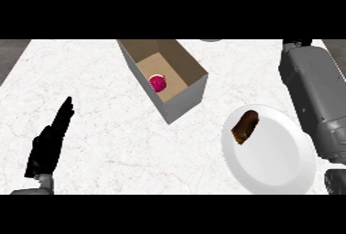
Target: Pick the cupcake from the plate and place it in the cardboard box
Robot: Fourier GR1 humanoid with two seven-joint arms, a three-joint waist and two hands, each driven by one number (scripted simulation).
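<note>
The cardboard box (177, 68) stands open at the middle top of the head view. A pink cupcake (157, 83) lies on its floor. Right of the box and nearer to me sits a white plate (277, 155), with a brown piece of food (245, 126) on its upper left part. My left hand (49, 141) rests at the lower left, open, fingers straight and pointing up. My right forearm (312, 96) runs up the right edge past the plate. Only a dark sliver of my right hand (297, 43) shows at the top edge, away from the box.
The white marbled counter (101, 114) spreads between my left hand and the box. A small grey object (211, 40) peeks in at the top edge. Dark floor shows beyond the counter's top corners.
</note>
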